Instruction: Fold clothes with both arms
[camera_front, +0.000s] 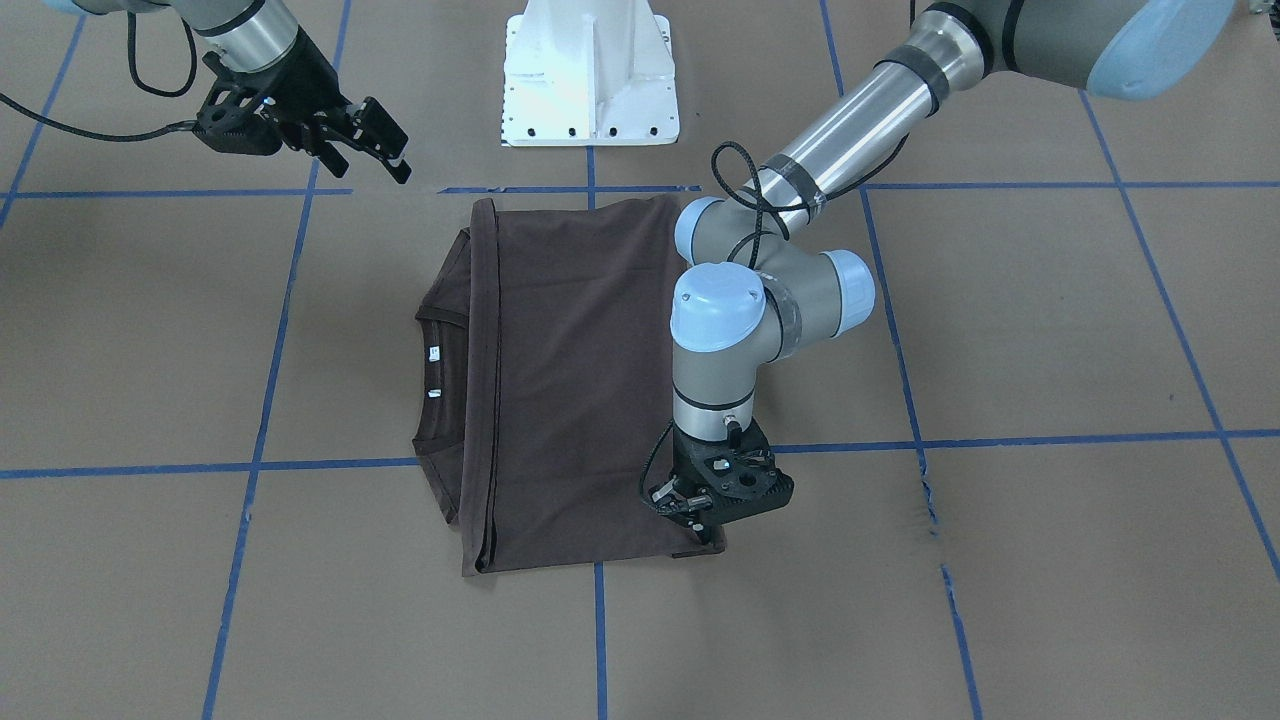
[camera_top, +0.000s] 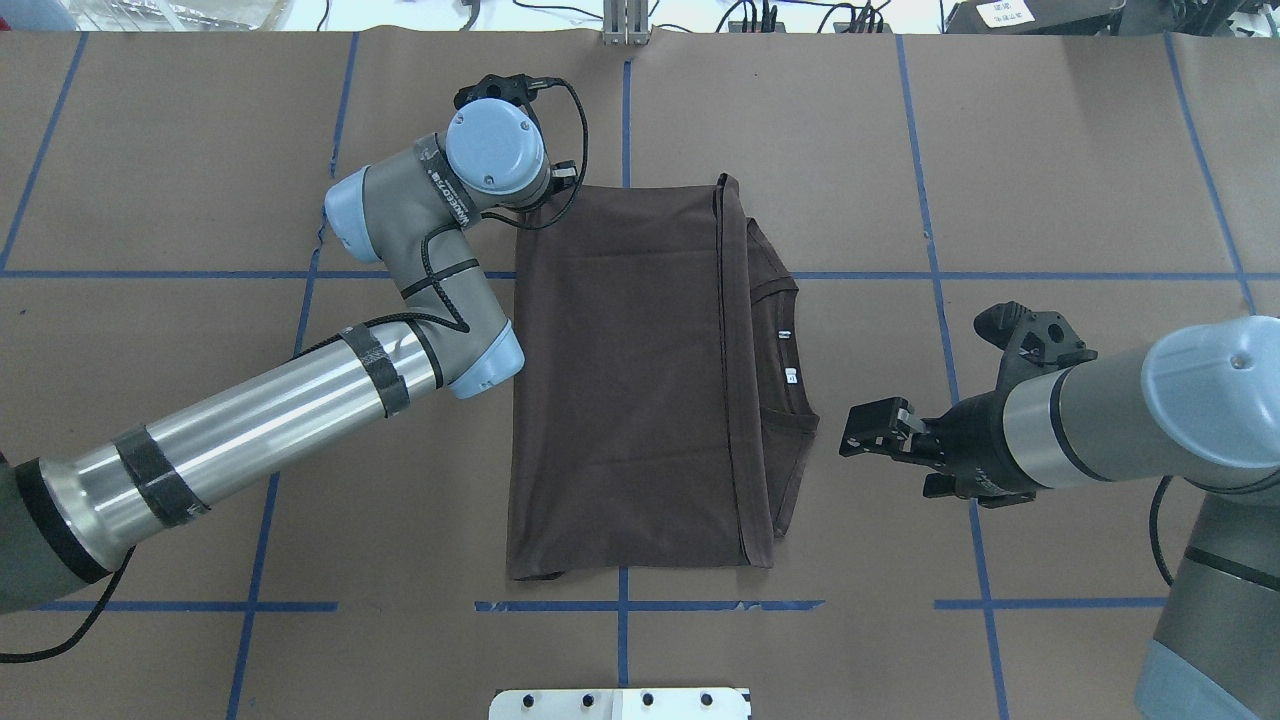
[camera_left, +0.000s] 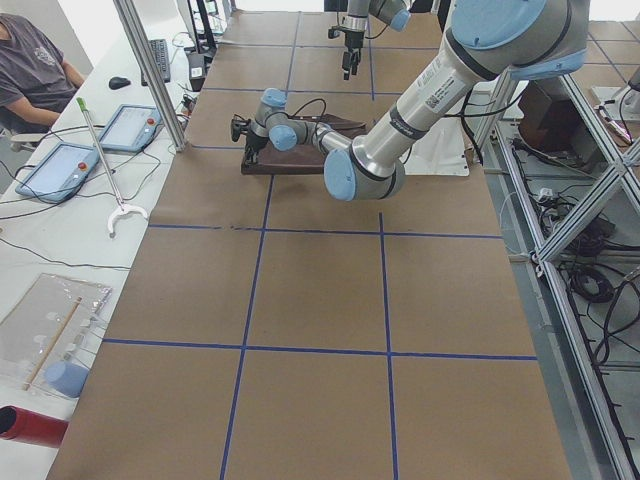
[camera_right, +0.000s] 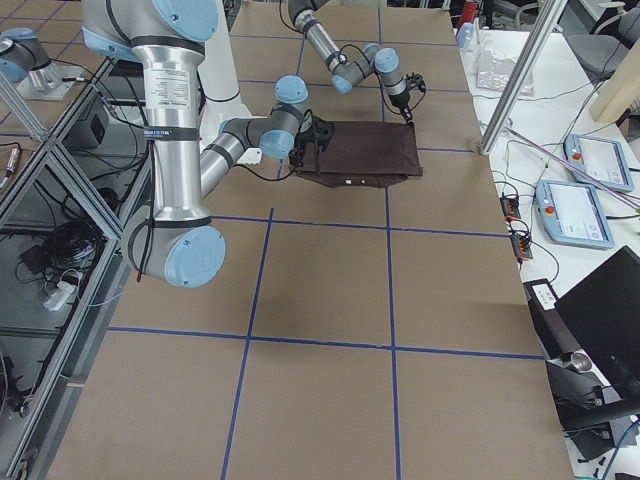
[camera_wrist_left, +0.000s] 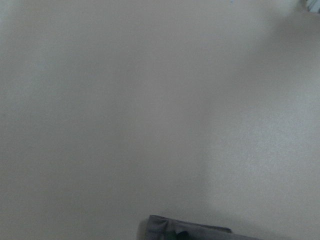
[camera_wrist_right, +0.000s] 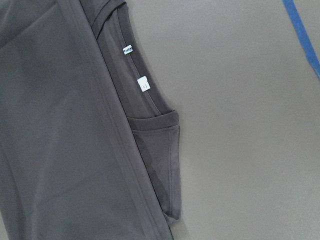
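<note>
At centre frame, front view, the T-shirt (camera_front: 570, 380) lay folded flat (judged light, limp; pinch corners). The right gripper (camera_front: 372, 158) hovered spread, empty, upper left; the left gripper (camera_front: 703, 524) met the T-shirt's lower-right corner, fully shut.

A broad table covered in flat brown paper (camera_top: 800, 120) is marked into large squares by blue tape lines (camera_top: 622, 640). Alongside it, a white side desk (camera_left: 60, 240) stands behind slanted aluminium frame posts (camera_left: 150, 70), under even light.

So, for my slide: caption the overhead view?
Folded dark brown T-shirt; left silver-grey arm over its far corner, right black pincer apart.
</note>
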